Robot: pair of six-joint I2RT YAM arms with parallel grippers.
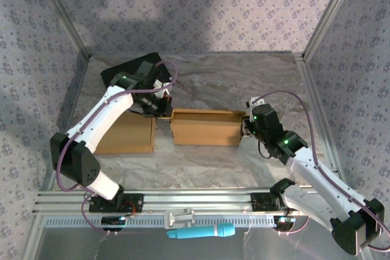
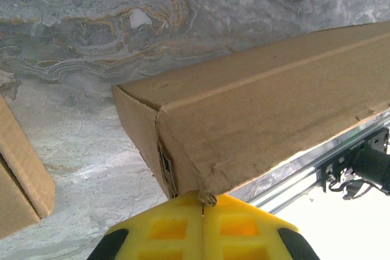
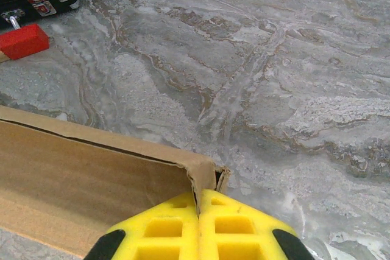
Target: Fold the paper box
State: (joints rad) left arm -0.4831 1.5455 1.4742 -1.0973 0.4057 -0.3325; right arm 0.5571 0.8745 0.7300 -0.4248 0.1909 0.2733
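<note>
One open-topped paper box

Top view: medium-bright, soft light from overhead; pic is low-res and a bit grainy. A broad grey shadow falls across the back wall beyond the paper box, w/ darker patches on the table just behind the box's left end. Left wrist view: box evenly lit, cardboard texture sharp; the corner below-right of the box is blown out to white. Right wrist view: flat, even light; marble beyond the box is crisp, the box's inside is shaded.
</note>
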